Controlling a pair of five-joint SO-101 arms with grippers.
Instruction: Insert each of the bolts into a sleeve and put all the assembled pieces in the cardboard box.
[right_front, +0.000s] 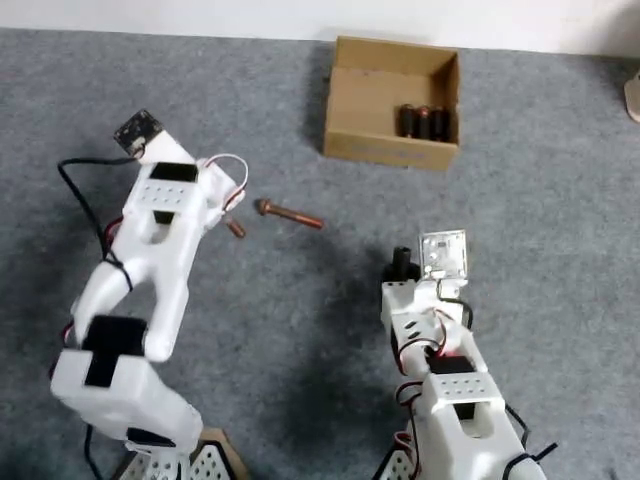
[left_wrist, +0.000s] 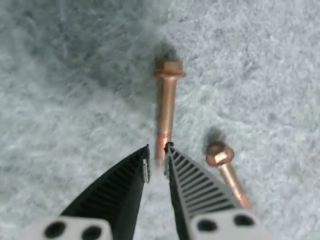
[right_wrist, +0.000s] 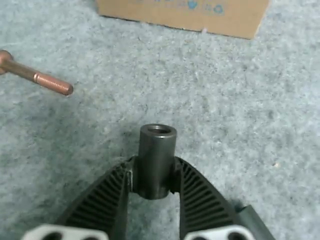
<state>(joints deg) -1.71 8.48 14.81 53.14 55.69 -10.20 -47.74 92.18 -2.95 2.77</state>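
Grey carpet (right_front: 300, 330), left claw (left_wrist: 157, 156) hovering over bolt (left_wrist: 167, 107) tip; right claw (right_wrist: 153, 176) gripping sleeve (right_wrist: 157, 150)

This looks to me like a robotics lab: my white plastic left arm (right_front: 150, 270) and right arm (right_front: 455, 400), their wiring (right_front: 432, 345) bare, stand on a worktop (right_front: 300, 350) covered in grey felt, with loose copper bolts (right_front: 290, 214) and a plain cardboard box (right_front: 385, 148).

arms (right_front: 150, 260) wht plastic | blk servos (right_front: 172, 172) | red/blk wires (right_front: 436, 345) | grippers (left_wrist: 158, 150) blk ribbed
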